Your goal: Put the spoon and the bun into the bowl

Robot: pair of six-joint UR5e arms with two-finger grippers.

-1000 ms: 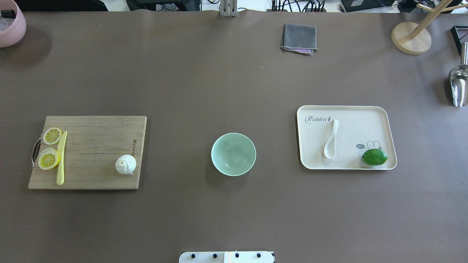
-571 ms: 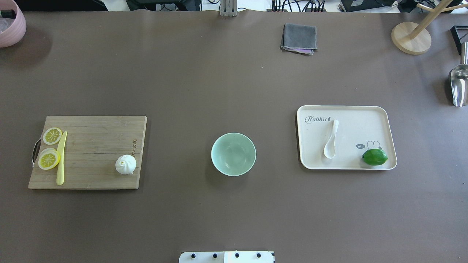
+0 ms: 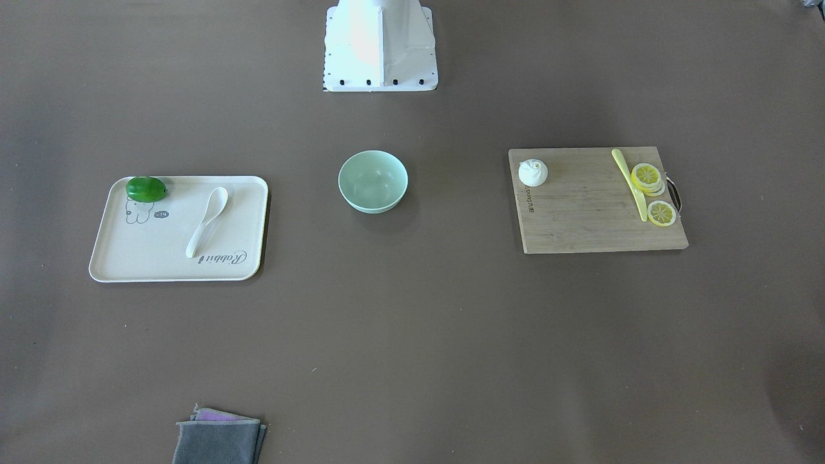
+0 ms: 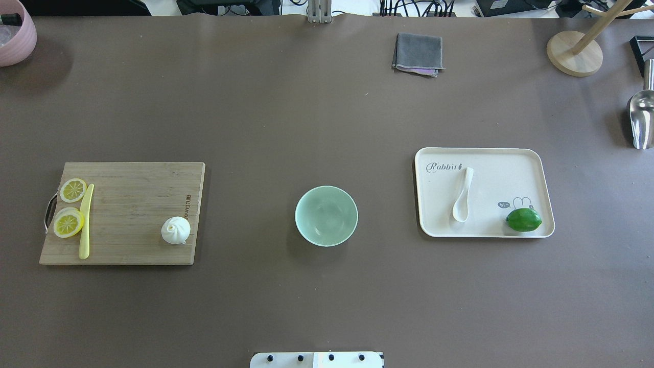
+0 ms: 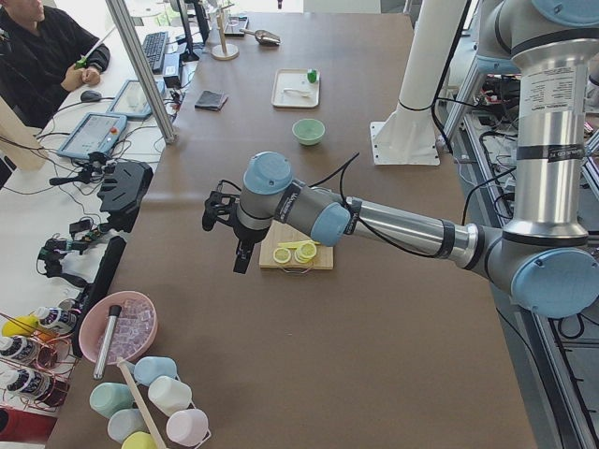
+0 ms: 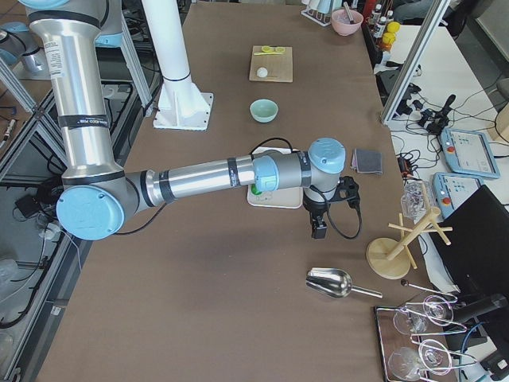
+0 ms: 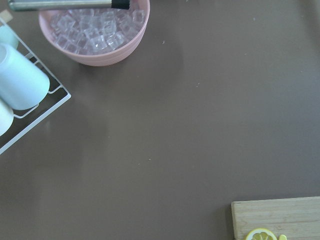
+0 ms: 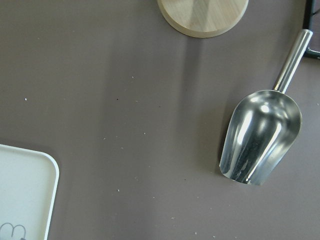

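Note:
The pale mint-green bowl (image 4: 326,215) stands empty at the table's middle, also in the front view (image 3: 372,181). The white pleated bun (image 4: 176,230) sits on the near right corner of a wooden cutting board (image 4: 133,204). The cream-white spoon (image 4: 462,195) lies on a cream tray (image 4: 511,168). My left gripper (image 5: 241,256) hovers beyond the board's outer end, and my right gripper (image 6: 318,228) hovers past the tray's outer side. Both show only in the side views, and they are open.
Lemon slices (image 4: 68,223) and a yellow-green knife (image 4: 85,220) lie on the board. A green lime (image 4: 523,219) sits on the tray. A grey cloth (image 4: 418,53), a wooden stand (image 4: 574,53), a metal scoop (image 8: 262,135) and a pink ice bowl (image 7: 95,30) lie around the edges.

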